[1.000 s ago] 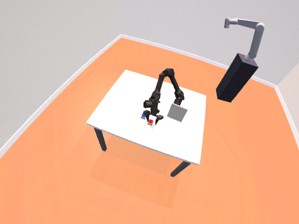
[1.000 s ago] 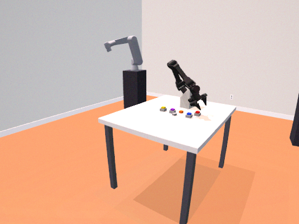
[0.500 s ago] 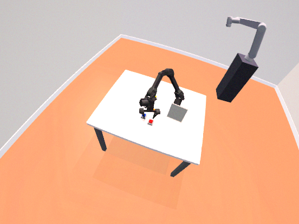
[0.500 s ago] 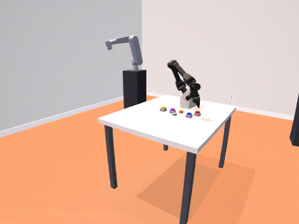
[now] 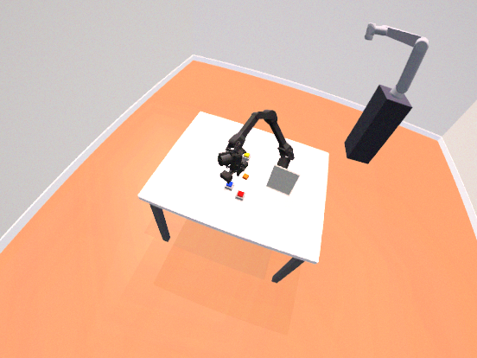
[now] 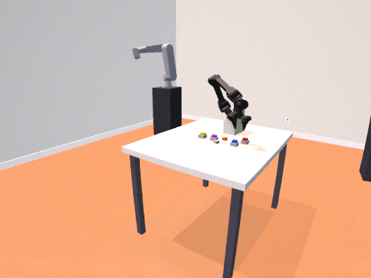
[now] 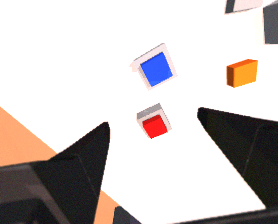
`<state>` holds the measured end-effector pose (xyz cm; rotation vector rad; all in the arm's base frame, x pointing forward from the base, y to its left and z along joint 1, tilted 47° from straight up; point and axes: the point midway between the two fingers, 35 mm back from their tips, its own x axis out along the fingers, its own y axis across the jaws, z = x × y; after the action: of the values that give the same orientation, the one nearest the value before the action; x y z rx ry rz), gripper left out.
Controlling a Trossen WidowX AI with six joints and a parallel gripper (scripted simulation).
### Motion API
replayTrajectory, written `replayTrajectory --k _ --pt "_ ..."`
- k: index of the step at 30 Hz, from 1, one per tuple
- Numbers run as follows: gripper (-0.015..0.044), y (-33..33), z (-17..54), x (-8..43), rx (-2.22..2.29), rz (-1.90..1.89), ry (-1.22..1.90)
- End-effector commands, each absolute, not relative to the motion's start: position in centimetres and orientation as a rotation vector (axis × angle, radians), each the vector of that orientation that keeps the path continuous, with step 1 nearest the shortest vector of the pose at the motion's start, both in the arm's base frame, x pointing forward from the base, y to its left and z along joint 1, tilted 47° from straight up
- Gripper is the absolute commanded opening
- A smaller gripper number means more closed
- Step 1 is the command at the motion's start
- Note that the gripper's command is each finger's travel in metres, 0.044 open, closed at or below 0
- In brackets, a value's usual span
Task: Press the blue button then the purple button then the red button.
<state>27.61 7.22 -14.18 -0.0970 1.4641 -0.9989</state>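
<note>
The blue button (image 5: 229, 184) (image 6: 234, 142) (image 7: 156, 69) stands in its pale housing, beside the red button (image 5: 240, 194) (image 6: 245, 139) (image 7: 155, 127). The purple button (image 6: 214, 136) shows in the exterior view, between the yellow and orange things; in the top view the arm hides it. My gripper (image 5: 235, 174) (image 6: 239, 131) (image 7: 153, 120) is open and empty, raised above the table. In the wrist view the red button appears between the fingertips and the blue button beyond them. No contact with either button shows.
A yellow button (image 5: 246, 155) (image 6: 202, 133) stands past the purple one. An orange block (image 5: 245, 176) (image 6: 224, 138) (image 7: 243, 73) lies near the blue button. A small grey block (image 6: 216, 142) lies by the purple button. A grey panel (image 5: 283, 180) stands near the arm's base.
</note>
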Motion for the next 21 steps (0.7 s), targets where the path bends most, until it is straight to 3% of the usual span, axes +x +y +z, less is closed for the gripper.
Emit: replayTrajectory --k 1,12,21 --pt "0.0400 6.4 -12.1 29.3 -0.467 -0.788 1.596" --pt "0.0400 6.4 -12.1 29.3 -0.467 -0.788 1.596" --pt "0.0164 2.0 -16.3 28.2 -0.469 -0.791 1.595"
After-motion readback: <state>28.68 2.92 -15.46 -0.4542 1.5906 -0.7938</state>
